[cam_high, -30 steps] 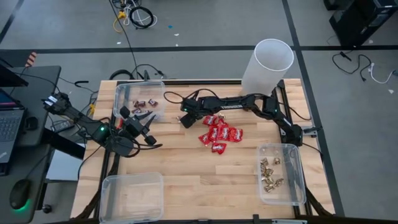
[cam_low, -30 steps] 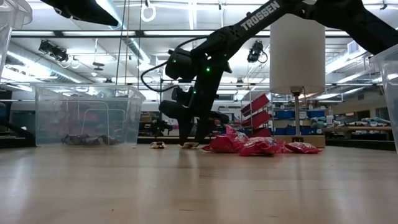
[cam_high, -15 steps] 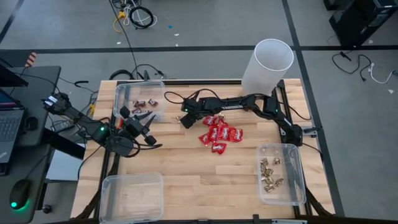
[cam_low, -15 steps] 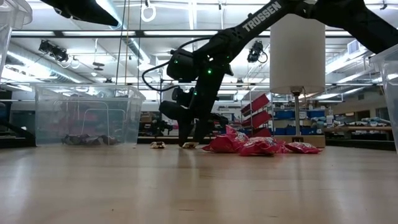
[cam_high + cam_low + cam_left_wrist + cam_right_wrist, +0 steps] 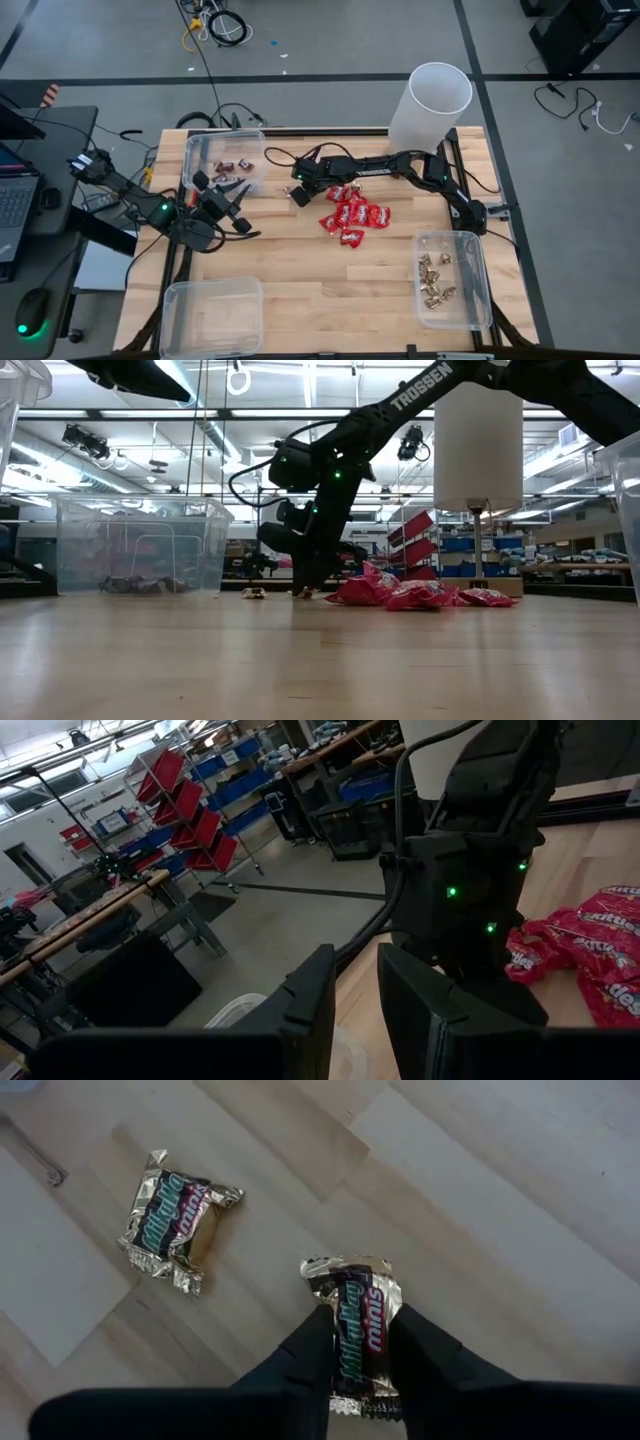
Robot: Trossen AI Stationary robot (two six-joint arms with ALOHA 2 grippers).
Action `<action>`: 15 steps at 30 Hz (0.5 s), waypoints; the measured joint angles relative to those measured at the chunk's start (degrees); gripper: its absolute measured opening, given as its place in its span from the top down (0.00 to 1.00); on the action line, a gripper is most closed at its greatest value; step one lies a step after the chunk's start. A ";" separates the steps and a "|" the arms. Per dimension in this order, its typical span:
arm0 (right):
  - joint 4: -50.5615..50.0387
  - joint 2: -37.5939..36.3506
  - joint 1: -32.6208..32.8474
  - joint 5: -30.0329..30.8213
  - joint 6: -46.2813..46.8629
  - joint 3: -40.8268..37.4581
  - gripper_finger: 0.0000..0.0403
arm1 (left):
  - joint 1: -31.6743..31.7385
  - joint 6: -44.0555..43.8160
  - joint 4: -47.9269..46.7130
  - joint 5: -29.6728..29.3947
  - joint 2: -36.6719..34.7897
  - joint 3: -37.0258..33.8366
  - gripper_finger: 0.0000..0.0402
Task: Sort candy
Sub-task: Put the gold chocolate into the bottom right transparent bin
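Two dark mini bars lie on the table left of the red packet pile [image 5: 355, 215]. One bar [image 5: 358, 1330] sits between the fingers of my right gripper [image 5: 297, 194], which points down at the table and is shut on it. It also shows in the low view [image 5: 303, 592]. The other bar [image 5: 175, 1220] lies loose beside it, flat on the wood. My left gripper [image 5: 238, 208] hovers beside the far-left bin [image 5: 200, 150]. It is a little open and empty, and it also shows in the left wrist view [image 5: 355, 990]. My right gripper pinches the mini bar by its two long sides [image 5: 345, 1342] between its two fingers. The fingers come from above, pointing down, and lie across the bar. The bar lies flat on the table, label up.
The far-left bin holds a few mini bars [image 5: 232, 164]. A clear bin [image 5: 212, 315] stands at the near left. A bin with gold pieces [image 5: 440, 280] stands at the right. A tall white cylinder [image 5: 432, 100] stands at the far right.
My right gripper has shut its fingers on the mini bar at the table, staying nearly in place. The bar still lies on the wood.
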 joint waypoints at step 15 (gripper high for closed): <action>-3.39 -5.22 0.34 -1.30 -3.02 -0.26 0.83 | 0.01 -0.72 -0.01 1.90 0.00 0.00 0.79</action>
